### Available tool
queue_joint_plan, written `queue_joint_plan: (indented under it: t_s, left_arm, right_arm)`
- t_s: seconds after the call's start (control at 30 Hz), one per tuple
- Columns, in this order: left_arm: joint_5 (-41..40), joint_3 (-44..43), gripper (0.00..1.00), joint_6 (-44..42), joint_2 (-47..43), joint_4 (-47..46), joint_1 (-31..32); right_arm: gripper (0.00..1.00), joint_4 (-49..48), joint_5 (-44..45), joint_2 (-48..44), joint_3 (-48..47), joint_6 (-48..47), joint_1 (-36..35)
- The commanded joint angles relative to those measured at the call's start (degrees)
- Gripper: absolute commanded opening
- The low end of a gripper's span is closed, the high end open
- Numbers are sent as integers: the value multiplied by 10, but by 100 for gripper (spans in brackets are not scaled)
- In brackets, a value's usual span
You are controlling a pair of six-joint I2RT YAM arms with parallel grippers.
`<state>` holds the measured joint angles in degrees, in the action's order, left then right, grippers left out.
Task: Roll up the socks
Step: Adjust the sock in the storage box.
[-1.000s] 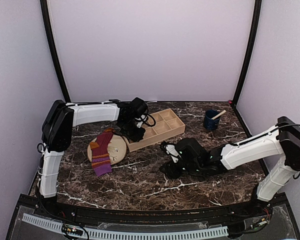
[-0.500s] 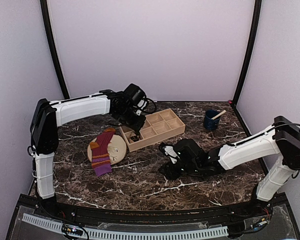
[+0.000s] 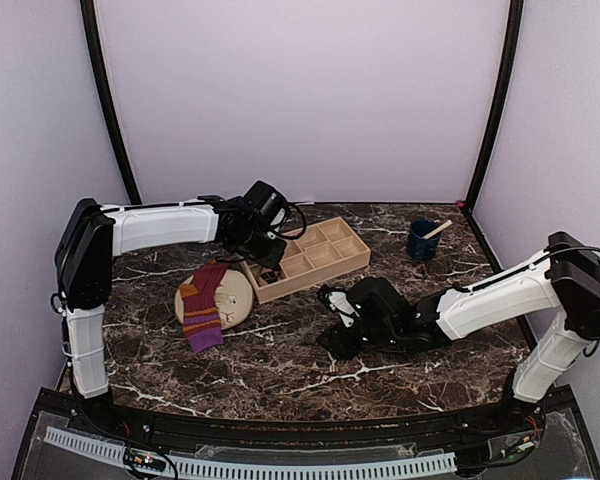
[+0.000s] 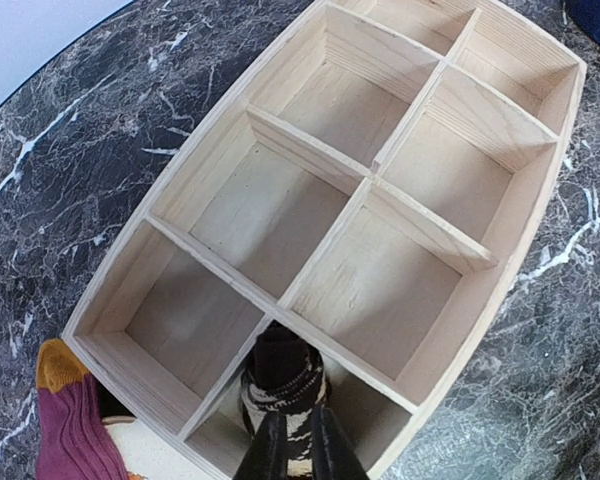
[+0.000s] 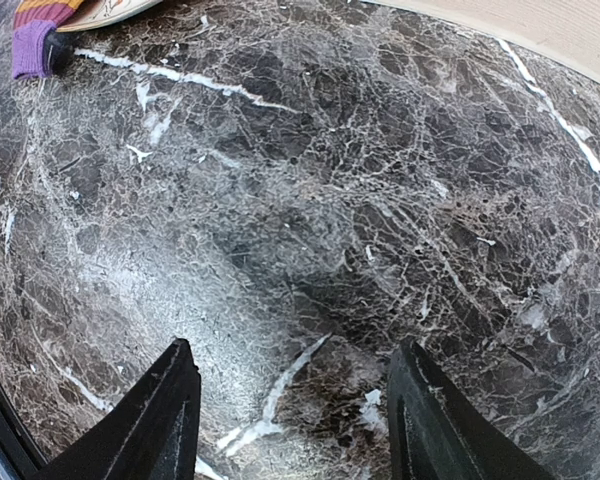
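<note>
While the left gripper [image 4: 293, 422] hangs over the wooden tray [image 4: 540, 200], its 2 fingers stand close together with their tips at the black and tan sock [image 4: 280, 372]. I cannot tell whether they pinch the fabric, only touch it or are clear of it. That sock sits as a compact bundle in an end compartment, at the end of the tray nearest the plate [image 3: 238, 296].

The purple sock [image 3: 202, 305] lies flat and unrolled. Its striped upper part rests across the plate and its lower end trails off onto the marble table [image 3: 280, 360]. The right gripper [image 5: 295, 352] is low over bare marble, well apart from both socks. Its jaws are spread wide with nothing between them.

I judge the job about half done: 1 sock looks rolled and stowed, and the step in hand is settling that bundle in the tray.

- **Left arm:** it needs to let go if it still has hold of the fabric, then rise straight up, so the fingers clear the dividers without dragging the bundle out.
- **Purple sock:** it wants 2 grippers, 1 to pin an end and 1 to turn the fabric over itself.
- **Risk:** since the sock straddles the plate's rim, it may slide or tip the plate. Pulling it onto the table first seems wise.
</note>
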<state>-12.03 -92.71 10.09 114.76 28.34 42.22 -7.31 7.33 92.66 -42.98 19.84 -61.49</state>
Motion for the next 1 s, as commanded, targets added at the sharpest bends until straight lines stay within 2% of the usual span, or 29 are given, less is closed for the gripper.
queue_joint_plan:
  t_s: [0.0,0.97]
  left_arm:
    - [-23,12,12,-4,2,-44,-5]
    - [-26,17,12,11,80,-21,-21]
  right_arm:
    - [59,-18,1,-6,-5,3,-3]
    - [59,-15,0,18,-20,-5,-2]
